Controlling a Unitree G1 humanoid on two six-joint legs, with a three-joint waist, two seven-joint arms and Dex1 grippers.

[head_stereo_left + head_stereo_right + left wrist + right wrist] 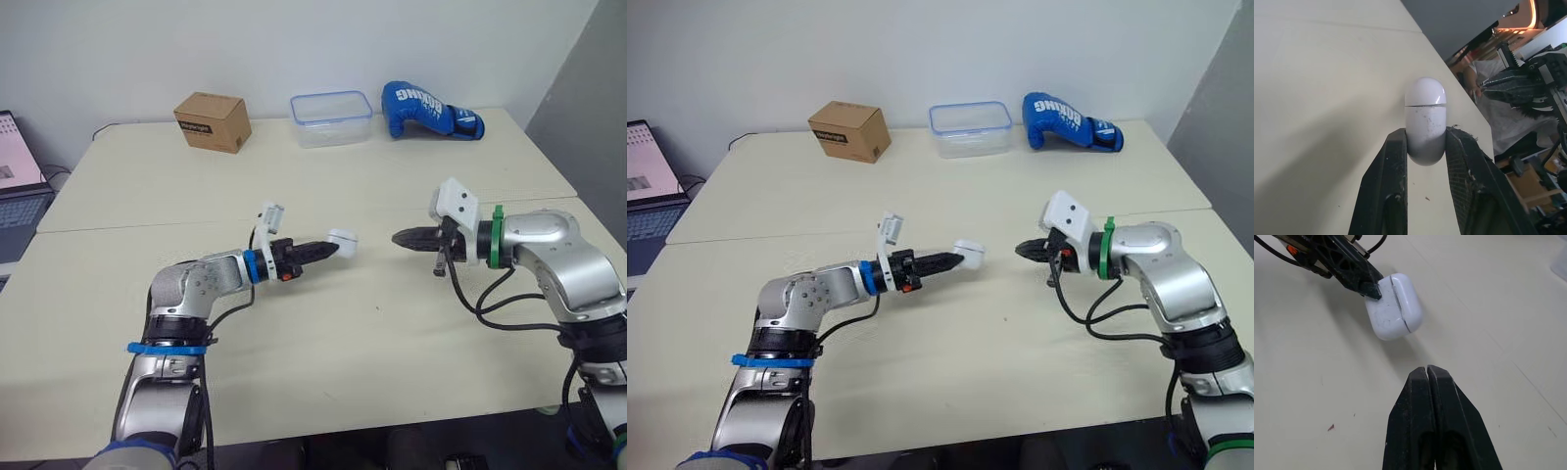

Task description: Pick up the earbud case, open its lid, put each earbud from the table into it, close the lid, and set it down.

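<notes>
Earbud case (pixel 343 242): lid closed, pinched in my left gripper (pixel 331 249). Right gripper (pixel 1426 371): fingers together, empty, near the case.

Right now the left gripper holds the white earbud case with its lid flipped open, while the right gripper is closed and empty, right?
Not quite: the lid is shut. The left wrist view shows the earbud case clamped in the left gripper with only a thin seam between lid and body. The right gripper is indeed closed and empty.
</notes>
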